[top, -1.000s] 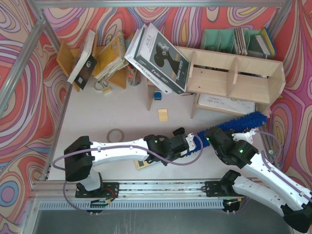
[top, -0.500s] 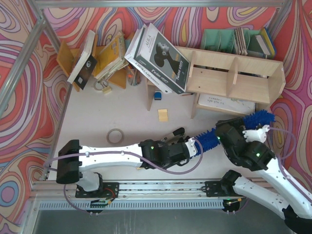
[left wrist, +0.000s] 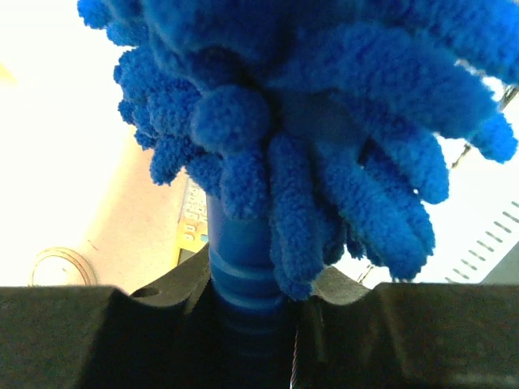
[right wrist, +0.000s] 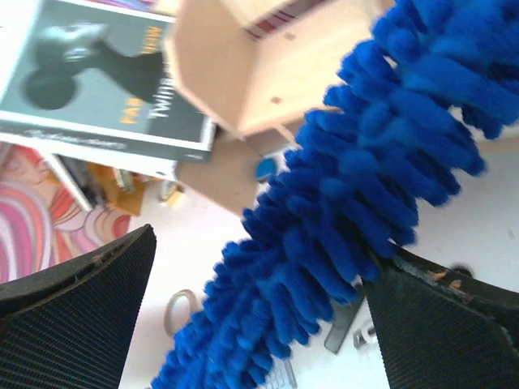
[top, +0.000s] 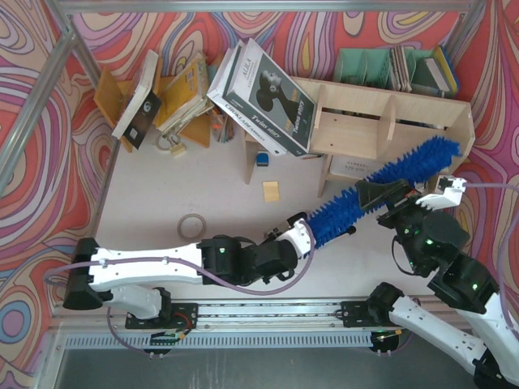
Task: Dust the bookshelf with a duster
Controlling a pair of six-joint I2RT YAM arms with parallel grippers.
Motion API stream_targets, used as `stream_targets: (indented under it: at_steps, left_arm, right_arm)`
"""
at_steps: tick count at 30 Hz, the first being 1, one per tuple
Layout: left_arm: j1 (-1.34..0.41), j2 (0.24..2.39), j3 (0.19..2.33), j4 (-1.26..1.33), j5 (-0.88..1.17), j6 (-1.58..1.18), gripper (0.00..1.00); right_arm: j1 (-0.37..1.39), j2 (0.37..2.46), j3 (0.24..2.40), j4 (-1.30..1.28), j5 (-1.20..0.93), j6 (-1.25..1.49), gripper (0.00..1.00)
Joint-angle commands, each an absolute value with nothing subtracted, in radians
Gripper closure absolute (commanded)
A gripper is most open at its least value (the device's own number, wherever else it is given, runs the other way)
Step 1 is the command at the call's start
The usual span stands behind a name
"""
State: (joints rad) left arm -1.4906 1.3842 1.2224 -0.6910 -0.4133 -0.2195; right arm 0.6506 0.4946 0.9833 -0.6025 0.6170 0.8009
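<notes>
Duster (top: 381, 180) of fluffy blue chenille, ribbed handle (left wrist: 239, 259) clamped in left pincer (top: 302, 236), right pincer (right wrist: 259, 312) spread wide

White table (top: 162, 186) w/ tape roll (top: 192, 224), yellow note (top: 271, 191), sm blue block (top: 263, 159), plywood bookshelf (top: 357, 134) rear-right

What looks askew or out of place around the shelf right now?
A stack of large black-and-white books lies flat on top of the left end of the pale plywood bookshelf, not standing in any compartment. A small yellow paper note lies loose on the table.

Psychedelic swirl-pattern walls (top: 162, 24); pale tabletop (top: 162, 194); aluminium frame (top: 243, 6); bright even light.
</notes>
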Motion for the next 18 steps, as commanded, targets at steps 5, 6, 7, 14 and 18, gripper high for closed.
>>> stream_targets:
  at_steps: [5,6,7,14,18]
  left_arm:
    - [-1.491,1.301,1.288,-0.581,-0.689,-0.322,1.00]
    - [-1.491,1.309,1.310,-0.593,-0.728,-0.339,1.00]
    - [-1.490,1.315,1.328,-0.602,-0.765,-0.351,1.00]
    - [-1.479,1.351,1.437,-0.652,-0.970,-0.371,1.00]
    - [-1.451,1.359,1.451,-0.619,-1.014,-0.374,1.00]
  right_arm:
    - [0.655,0.435,0.982,-0.317,0.379,0.352,0.03]
    - [0.655,0.415,0.956,-0.288,0.355,0.329,0.03]
    - [0.655,0.389,0.929,-0.265,0.331,0.302,0.03]
    - [0.655,0.256,0.719,-0.135,0.296,0.256,0.02]
    - [0.655,0.289,0.640,-0.129,0.426,0.252,0.01]
